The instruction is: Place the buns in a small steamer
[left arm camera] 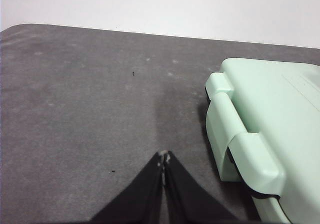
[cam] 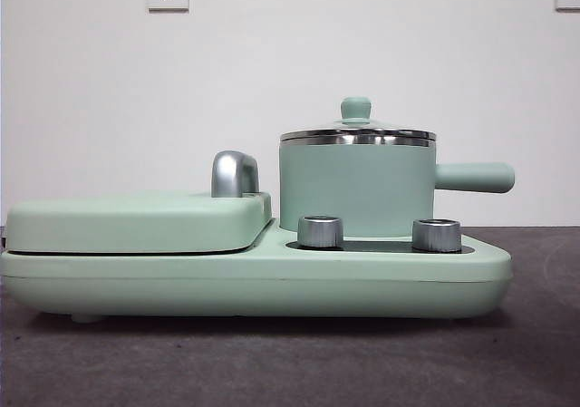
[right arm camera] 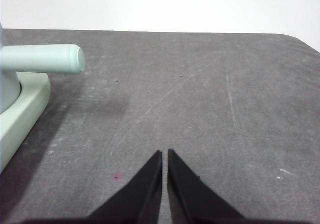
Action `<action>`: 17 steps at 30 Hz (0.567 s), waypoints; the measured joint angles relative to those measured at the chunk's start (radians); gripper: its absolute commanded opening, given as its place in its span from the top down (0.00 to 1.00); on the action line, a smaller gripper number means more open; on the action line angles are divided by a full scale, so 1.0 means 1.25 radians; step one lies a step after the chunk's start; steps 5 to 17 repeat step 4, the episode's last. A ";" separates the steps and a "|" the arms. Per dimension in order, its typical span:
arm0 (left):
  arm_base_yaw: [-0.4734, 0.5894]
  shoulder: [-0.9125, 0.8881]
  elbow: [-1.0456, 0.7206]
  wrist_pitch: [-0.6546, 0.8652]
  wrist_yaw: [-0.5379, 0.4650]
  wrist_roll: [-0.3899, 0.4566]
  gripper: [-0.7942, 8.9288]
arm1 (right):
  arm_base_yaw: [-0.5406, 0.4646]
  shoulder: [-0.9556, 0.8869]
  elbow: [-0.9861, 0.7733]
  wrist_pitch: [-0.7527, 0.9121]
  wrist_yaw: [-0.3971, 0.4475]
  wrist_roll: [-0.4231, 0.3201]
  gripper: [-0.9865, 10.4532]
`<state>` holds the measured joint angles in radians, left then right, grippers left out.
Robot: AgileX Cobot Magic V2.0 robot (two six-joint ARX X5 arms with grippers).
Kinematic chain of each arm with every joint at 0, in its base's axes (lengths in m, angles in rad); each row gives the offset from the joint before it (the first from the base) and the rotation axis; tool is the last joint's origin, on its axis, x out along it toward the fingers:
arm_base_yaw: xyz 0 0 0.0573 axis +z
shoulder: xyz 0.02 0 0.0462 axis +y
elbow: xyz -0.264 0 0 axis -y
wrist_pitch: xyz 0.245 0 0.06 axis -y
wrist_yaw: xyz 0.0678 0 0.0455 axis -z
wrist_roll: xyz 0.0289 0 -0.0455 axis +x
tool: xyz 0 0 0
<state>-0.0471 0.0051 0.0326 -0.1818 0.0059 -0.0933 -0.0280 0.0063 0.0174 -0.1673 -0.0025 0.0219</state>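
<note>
Front view gives me the small steamer (cam: 356, 188), lid (cam: 357, 133) on, seated on the mint cooker base (cam: 254, 280). My left claw (left arm camera: 164, 156) and right claw (right arm camera: 165, 154) both hang low over the grey surface (right arm camera: 200, 99), each pressed together, gripping nothing. I see no buns.

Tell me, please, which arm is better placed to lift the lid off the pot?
Probably the right: the right gripper waits, shut, beside the pot's handle, while the left gripper, also shut, sits by the grill cover. The lid is on; no buns show.
</note>
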 measured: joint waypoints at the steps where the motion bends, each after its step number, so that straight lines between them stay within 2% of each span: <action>1: 0.000 0.000 0.000 0.000 0.000 0.000 0.91 | 0.000 0.000 0.000 0.000 0.000 0.000 0.90; 17: 0.000 0.000 0.000 0.000 0.000 0.000 0.91 | 0.000 0.000 0.000 0.000 0.000 0.000 0.90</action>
